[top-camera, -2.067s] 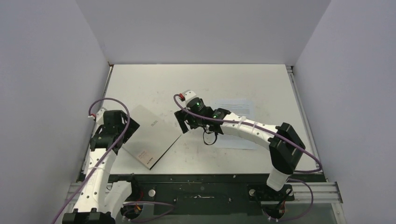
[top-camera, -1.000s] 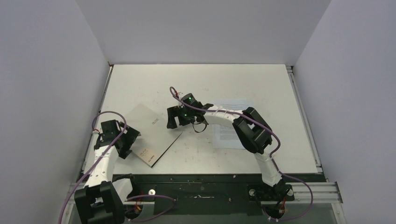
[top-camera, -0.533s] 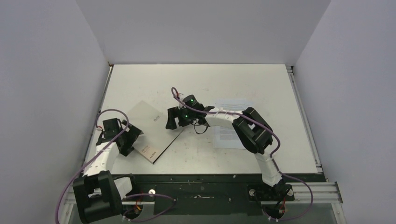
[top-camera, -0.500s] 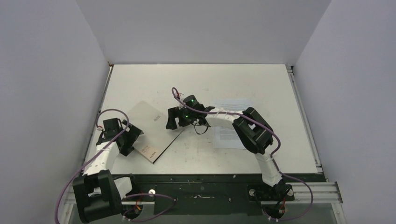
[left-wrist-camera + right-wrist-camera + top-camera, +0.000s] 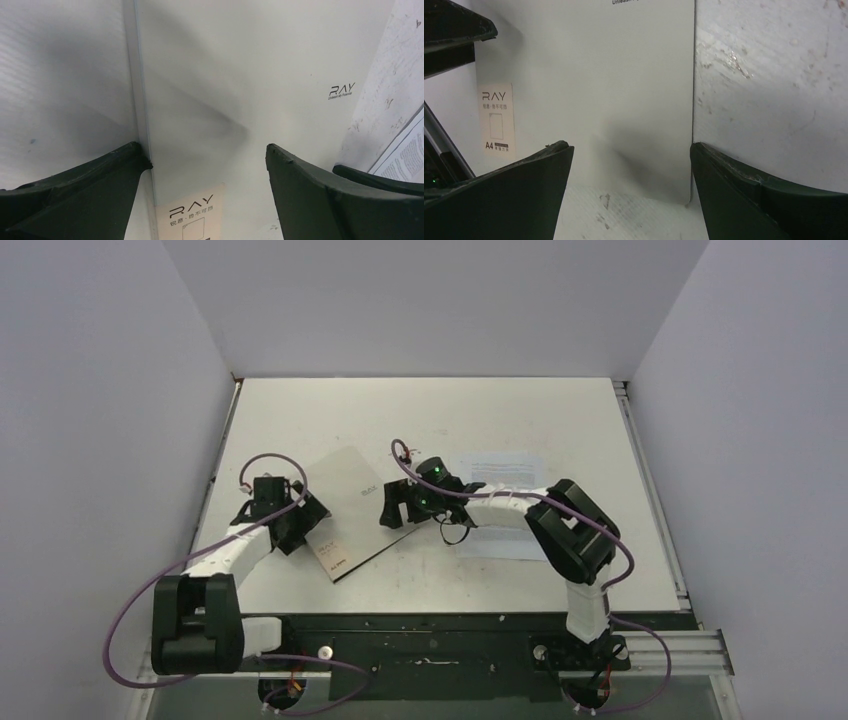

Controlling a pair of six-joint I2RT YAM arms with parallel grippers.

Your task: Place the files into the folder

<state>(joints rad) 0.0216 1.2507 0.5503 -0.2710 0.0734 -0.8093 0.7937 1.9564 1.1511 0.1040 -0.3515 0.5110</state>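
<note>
The folder lies closed and tilted on the table, silver-grey cover up, left of centre. My left gripper is open at its left edge; in the left wrist view the jaws straddle the spine edge of the folder. My right gripper is open at its right edge; in the right wrist view the jaws span the folder's corner. The files, white printed sheets, lie flat to the right, partly under my right arm. A corner of them shows in the left wrist view.
The folder carries a pale A4 label near its front end. Grey walls stand close on the left, back and right. The black base rail runs along the near edge.
My left gripper has swung right onto the folder's left edge. The folder has slid and turned to the right. My right gripper has shifted right and nearer with it.
</note>
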